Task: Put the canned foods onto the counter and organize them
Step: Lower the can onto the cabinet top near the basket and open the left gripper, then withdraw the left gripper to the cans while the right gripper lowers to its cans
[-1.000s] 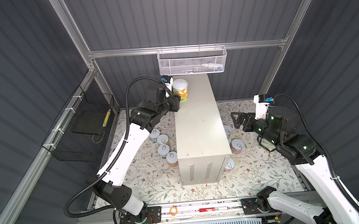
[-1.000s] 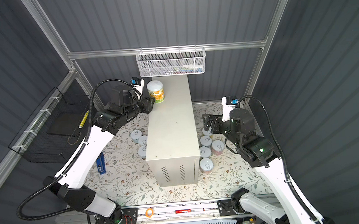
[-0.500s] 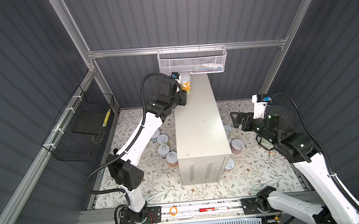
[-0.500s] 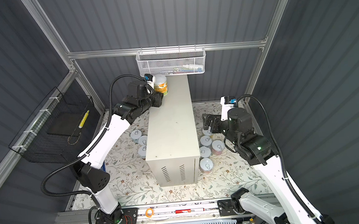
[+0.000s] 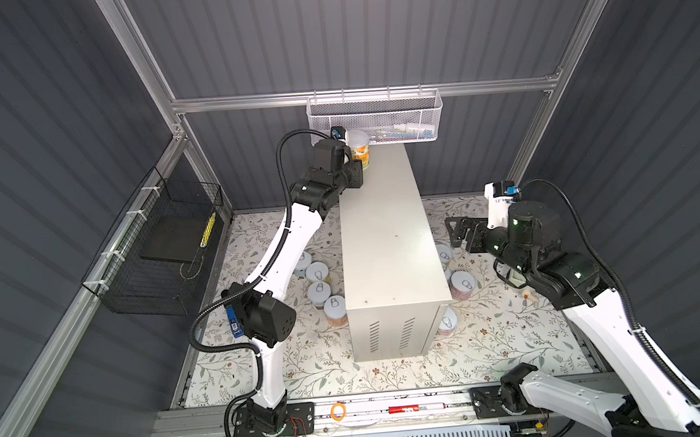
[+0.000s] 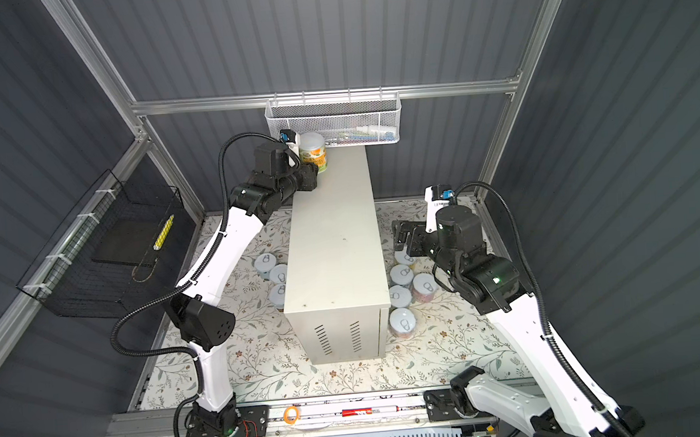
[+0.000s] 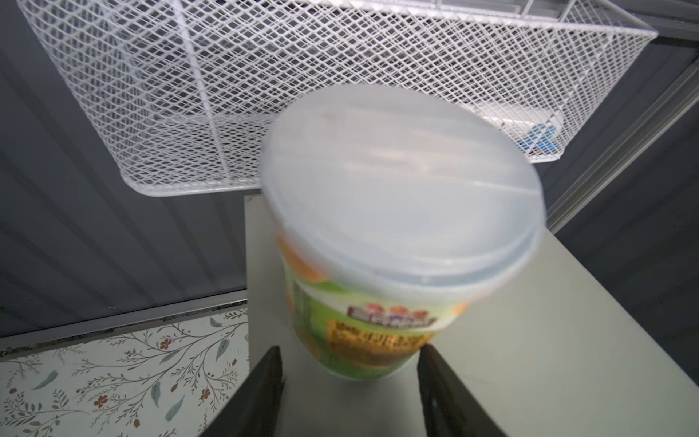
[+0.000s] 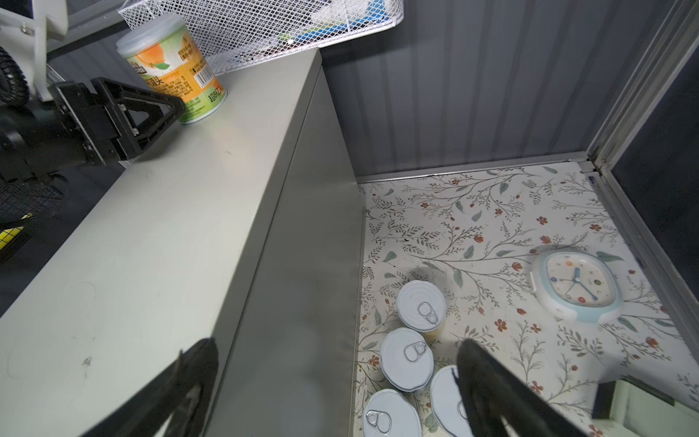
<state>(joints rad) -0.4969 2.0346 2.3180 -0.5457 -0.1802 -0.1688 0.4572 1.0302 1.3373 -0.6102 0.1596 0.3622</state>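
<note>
An orange-and-green can (image 5: pixel 358 150) (image 6: pixel 313 151) (image 8: pixel 174 64) with a clear lid stands upright at the far left corner of the cream counter (image 5: pixel 387 246) (image 6: pixel 333 249). My left gripper (image 5: pixel 358 173) (image 7: pixel 350 350) straddles the can's base (image 7: pixel 363 359). One finger touches it; a strip of counter shows between the can and the other finger. Several pull-tab cans (image 5: pixel 318 292) (image 6: pixel 279 274) stand on the mat left of the counter. Several more (image 6: pixel 423 286) (image 8: pixel 406 357) stand to its right. My right gripper (image 5: pixel 459 231) (image 8: pixel 334 346) hangs open above those, holding nothing.
A white mesh basket (image 5: pixel 375 118) (image 7: pixel 264 94) hangs just above the counter's far end, close over the can. A black wire basket (image 5: pixel 162 247) is on the left wall. A pale blue clock (image 8: pixel 577 285) lies on the floral mat (image 5: pixel 493 344) at the far right.
My left arm carried the orange-and-green can toward the counter's far end and under the mesh basket, where it now stands. The jaws have eased slightly. The right arm barely moved.
</note>
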